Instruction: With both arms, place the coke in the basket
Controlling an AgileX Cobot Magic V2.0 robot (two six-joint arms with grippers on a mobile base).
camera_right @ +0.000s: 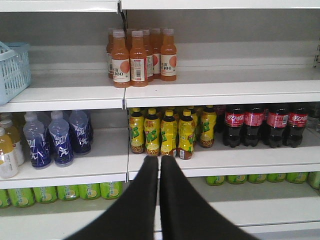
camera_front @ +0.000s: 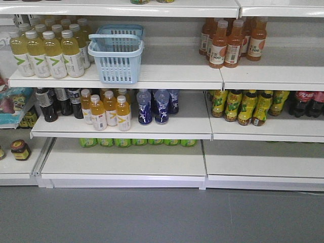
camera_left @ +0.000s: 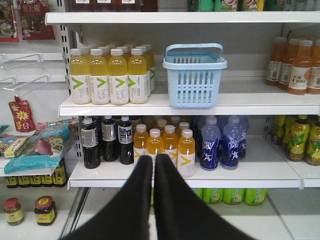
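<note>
The light blue basket (camera_front: 116, 55) stands on the upper shelf beside yellow drink bottles, its handle swung up. In the left wrist view the basket (camera_left: 195, 75) is above and to the right of my left gripper (camera_left: 154, 158), whose black fingers are shut with nothing between them, well back from the shelves. The right wrist view catches only the basket's corner (camera_right: 12, 70) at the far left. My right gripper (camera_right: 160, 158) is also shut and empty, pointing at the middle shelf's edge. The coke is in view. Neither arm shows in the front view.
Dark cola bottles with red labels (camera_right: 262, 125) stand at the right of the middle shelf, next to yellow-green bottles (camera_right: 167, 132). Orange juice bottles (camera_right: 140, 55) sit above. Blue bottles (camera_left: 222, 142), orange bottles (camera_left: 165, 147) and dark bottles (camera_left: 105, 142) fill the middle shelf's left part.
</note>
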